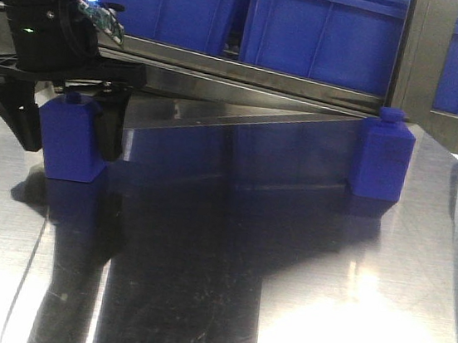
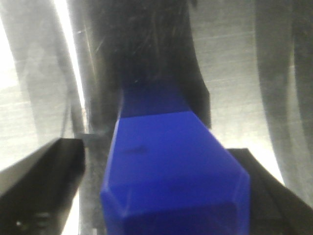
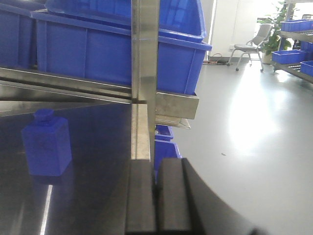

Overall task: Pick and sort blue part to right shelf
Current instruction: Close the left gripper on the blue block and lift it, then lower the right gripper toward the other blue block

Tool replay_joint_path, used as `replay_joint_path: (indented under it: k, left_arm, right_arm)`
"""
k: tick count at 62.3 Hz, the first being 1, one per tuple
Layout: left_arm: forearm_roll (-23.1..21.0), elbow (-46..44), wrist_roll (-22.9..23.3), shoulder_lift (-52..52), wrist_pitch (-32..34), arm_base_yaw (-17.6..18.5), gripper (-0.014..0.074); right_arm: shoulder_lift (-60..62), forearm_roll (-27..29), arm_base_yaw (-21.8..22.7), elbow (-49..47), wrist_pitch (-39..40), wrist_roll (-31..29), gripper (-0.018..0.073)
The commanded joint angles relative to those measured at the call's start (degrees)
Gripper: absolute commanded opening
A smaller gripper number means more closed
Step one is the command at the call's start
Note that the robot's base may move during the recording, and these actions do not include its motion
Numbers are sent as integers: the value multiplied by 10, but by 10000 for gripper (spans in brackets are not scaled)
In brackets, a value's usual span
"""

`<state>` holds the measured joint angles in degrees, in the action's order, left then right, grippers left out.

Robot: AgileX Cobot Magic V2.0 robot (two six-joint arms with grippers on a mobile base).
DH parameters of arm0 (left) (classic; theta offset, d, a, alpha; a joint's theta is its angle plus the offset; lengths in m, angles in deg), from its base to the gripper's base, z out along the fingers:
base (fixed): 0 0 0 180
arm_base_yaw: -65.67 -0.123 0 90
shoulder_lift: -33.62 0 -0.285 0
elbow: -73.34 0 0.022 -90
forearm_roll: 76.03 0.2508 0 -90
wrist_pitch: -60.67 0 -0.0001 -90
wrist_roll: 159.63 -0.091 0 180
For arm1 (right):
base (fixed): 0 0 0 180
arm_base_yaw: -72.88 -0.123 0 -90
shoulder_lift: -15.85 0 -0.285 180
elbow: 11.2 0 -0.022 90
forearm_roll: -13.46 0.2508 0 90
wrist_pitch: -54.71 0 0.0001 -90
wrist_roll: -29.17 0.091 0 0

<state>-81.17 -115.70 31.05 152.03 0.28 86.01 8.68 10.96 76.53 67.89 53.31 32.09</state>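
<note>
My left claw [image 2: 156, 161] stands open astride the left-hand blue part [image 1: 70, 145], upright on the steel table [image 1: 241, 273] before the right shelf [image 1: 265, 77]; my right claw [image 3: 155, 196] is closed, empty.

Left part [image 1: 71, 140] stood on table [image 1: 223, 288], flanked by fingers of left gripper [image 1: 67, 142]. Right part [image 1: 384, 155] stood well apart, far right, just before post [image 1: 426, 53]. Shelf [image 1: 249, 72] placed behind table; crates [image 1: 321, 32] seated side by side on it.
</note>
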Motion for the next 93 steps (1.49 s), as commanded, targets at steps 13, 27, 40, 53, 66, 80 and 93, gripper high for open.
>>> replay_joint_path:
  k: [13,27,40,53,66,80,93]
  left_arm:
    - [-17,-19,6,-30,-3,4,290]
    - [-14,-25,6,-31,-15,4,229]
    - [-1,-35,1,-81,-32,4,232]
    - [80,-5,0,-196,-12,11,232]
    - [81,106,0,-345,80,11,232]
    - [80,241,0,-495,178,11,232]
    - [82,345,0,-622,250,11,232]
  right_arm:
    - [12,1,2,-13,56,-2,36]
    - [12,1,2,-13,56,-2,36]
    - [12,1,2,-13,56,-2,36]
    - [12,1,2,-13,56,-2,36]
    - [12,1,2,-13,53,-2,36]
    - [12,1,2,-14,52,-2,36]
    - [12,1,2,-51,35,7,36]
